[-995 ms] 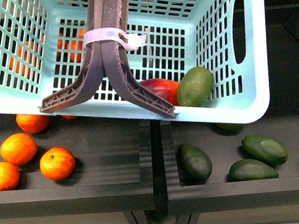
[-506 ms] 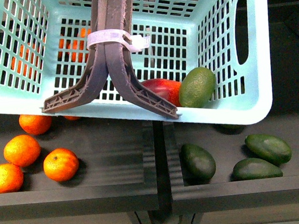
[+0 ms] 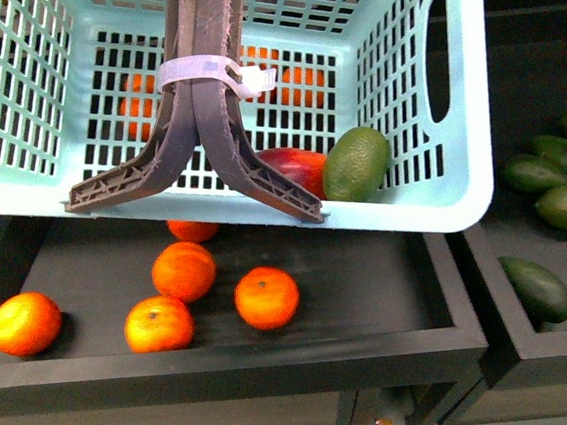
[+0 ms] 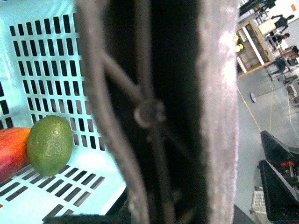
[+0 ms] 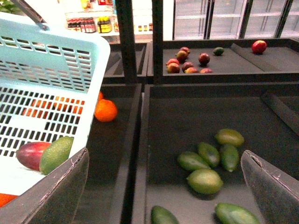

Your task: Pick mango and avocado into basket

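The pale turquoise basket (image 3: 474, 104) hangs tilted above the fruit trays, held by its grey-brown handles (image 3: 205, 79), which are tied with a white zip tie. The red mango (image 3: 294, 169) and the mid-green avocado (image 3: 356, 165) lie side by side in its near right corner. My left gripper is shut on the handles (image 4: 215, 112), which fill the left wrist view and hide the fingers; the avocado (image 4: 49, 145) and mango (image 4: 9, 151) show beside them. My right gripper (image 5: 163, 196) is open and empty to the right of the basket (image 5: 51, 70), over green fruit.
Several oranges (image 3: 267, 296) lie in the black tray (image 3: 278, 359) under the basket. Dark green avocados (image 3: 537, 287) fill the tray to the right, with green fruit (image 5: 204, 181) below my right gripper. A far shelf holds red fruit (image 5: 189, 58).
The trays have slid to the right in the front view: the orange tray is now under the basket and the dark avocados are at the right edge. Mango and avocado stay in the basket.
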`<state>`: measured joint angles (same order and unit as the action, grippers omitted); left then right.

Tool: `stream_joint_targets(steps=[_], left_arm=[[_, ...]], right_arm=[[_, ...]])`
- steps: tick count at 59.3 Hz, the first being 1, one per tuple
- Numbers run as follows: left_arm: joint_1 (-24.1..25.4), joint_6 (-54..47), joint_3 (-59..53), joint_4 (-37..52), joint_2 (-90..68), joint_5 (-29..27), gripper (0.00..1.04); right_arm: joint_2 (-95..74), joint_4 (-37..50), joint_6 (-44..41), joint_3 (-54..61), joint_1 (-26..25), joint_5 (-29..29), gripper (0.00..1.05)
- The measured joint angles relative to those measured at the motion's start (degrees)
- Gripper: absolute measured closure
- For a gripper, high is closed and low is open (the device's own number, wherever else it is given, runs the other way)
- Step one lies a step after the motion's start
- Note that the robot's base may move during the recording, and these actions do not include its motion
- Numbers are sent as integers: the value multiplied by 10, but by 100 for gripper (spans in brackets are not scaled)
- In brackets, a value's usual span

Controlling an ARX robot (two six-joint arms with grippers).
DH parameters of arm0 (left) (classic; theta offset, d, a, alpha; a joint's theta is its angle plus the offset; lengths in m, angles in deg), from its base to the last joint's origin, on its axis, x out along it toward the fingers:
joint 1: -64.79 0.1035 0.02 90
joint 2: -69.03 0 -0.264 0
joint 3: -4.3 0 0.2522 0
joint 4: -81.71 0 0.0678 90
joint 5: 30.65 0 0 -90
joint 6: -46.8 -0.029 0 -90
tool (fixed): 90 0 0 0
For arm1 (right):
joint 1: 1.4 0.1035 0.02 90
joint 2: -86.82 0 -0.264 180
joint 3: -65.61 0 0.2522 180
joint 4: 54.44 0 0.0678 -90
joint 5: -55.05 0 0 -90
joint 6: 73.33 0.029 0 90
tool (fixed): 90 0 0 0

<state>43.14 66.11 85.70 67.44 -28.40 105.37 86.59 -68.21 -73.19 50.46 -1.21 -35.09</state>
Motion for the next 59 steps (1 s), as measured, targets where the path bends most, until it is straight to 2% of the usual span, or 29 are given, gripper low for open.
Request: stream_joint_targets(steps=[19, 45, 46, 47, 48, 49, 50, 54, 58, 59], left_arm=[[1, 3, 0, 0, 0, 10, 93], [10, 4, 0, 1, 0, -6, 93], [7, 22, -6, 20, 1, -43, 93], [0, 53, -16, 54, 3, -104, 93], [-3, 72, -22, 72, 3, -136, 93], [-11, 114, -31, 107, 3, -207, 93], [-15, 134, -35, 123, 2, -240, 93], [-31, 309, -33, 217, -22, -512, 93], [-5, 446, 2, 228, -46, -676, 93], [2, 465, 10, 228, -53, -694, 93]], right_arm=[[1, -1, 0, 0, 0, 0, 9], [1, -1, 0, 0, -1, 5, 9], [1, -1, 0, 0, -1, 5, 9], [1, -1, 0, 0, -1, 4, 9], [1, -1, 0, 1, -1, 3, 9], [1, -1, 0, 0, -1, 3, 9], [1, -1, 0, 0, -1, 4, 9], [1, -1, 0, 1, -1, 5, 9], [1, -1, 0, 1, -1, 0, 9], [1, -1, 0, 0, -1, 0, 9]])
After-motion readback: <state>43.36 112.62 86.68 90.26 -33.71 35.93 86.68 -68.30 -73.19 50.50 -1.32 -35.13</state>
